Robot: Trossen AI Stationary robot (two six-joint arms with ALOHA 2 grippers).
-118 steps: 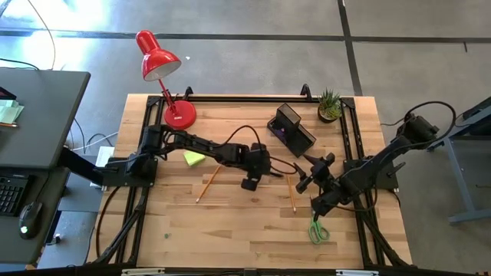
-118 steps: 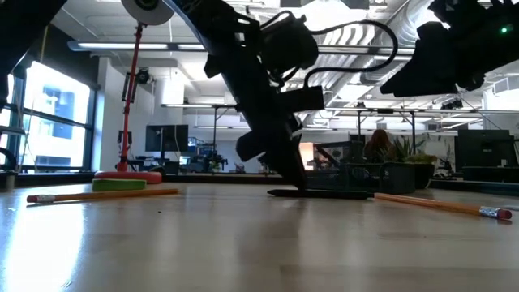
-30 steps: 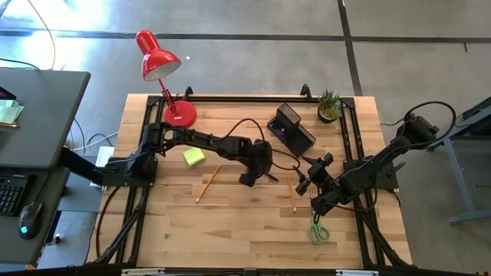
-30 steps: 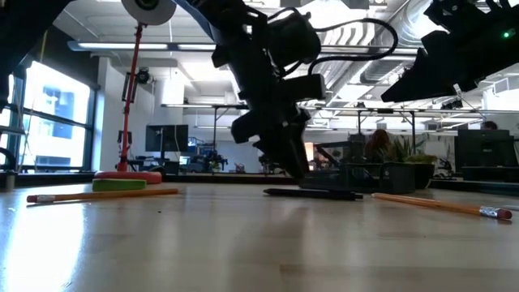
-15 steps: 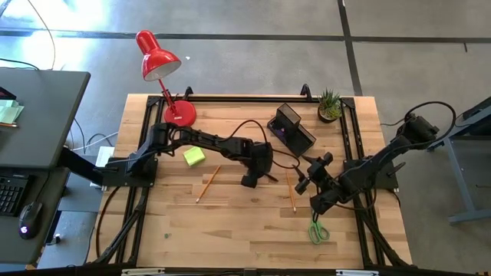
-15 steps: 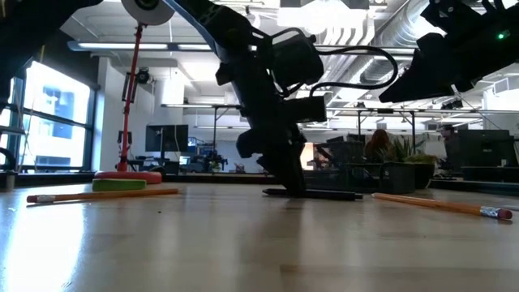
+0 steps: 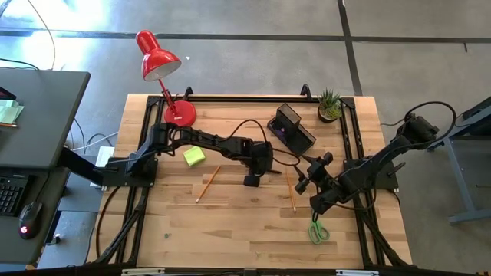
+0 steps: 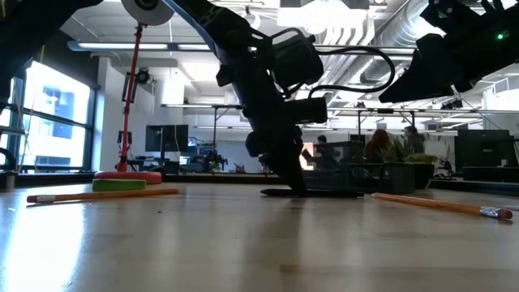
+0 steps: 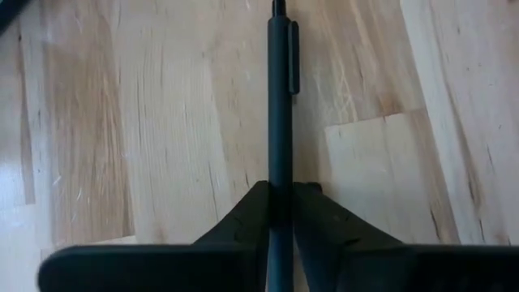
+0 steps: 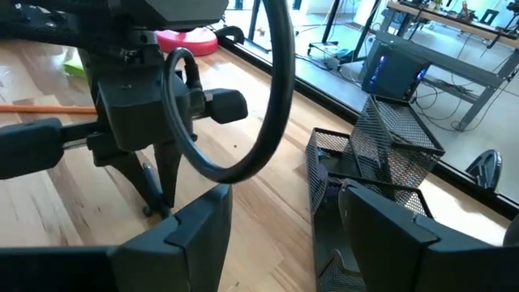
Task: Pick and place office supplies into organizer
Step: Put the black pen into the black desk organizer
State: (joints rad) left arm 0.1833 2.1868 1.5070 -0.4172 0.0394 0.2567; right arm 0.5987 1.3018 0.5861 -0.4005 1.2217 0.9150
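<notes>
Well to the left of the left gripper (image 7: 252, 181), the red desk lamp (image 7: 158, 55) stands at the table's (image 7: 230, 230) far left corner, and the yellow-green sticky-note block (image 7: 194, 157) lies between the lamp and the gripper, nearer the lamp. An orange pencil (image 7: 208, 183) lies slanted just to the gripper's left. The left gripper is down at the tabletop near the middle, and its fingers (image 9: 243, 219) are pinched on the dark pen (image 9: 280, 105) — in the left wrist view the pen runs straight out from between them, lying flat on the wood. A second orange pencil (image 7: 291, 192) lies just to the gripper's right. Beyond it and to the right, the black wire-mesh organizer (image 7: 292, 127) sits tilted near the far edge, something purple showing inside it, with the potted plant (image 7: 330, 105) beside it. The right gripper (image 7: 304, 184) hovers above the table, jaws spread wide and empty, and the green-handled scissors (image 7: 317, 228) lie near it toward the front edge.
</notes>
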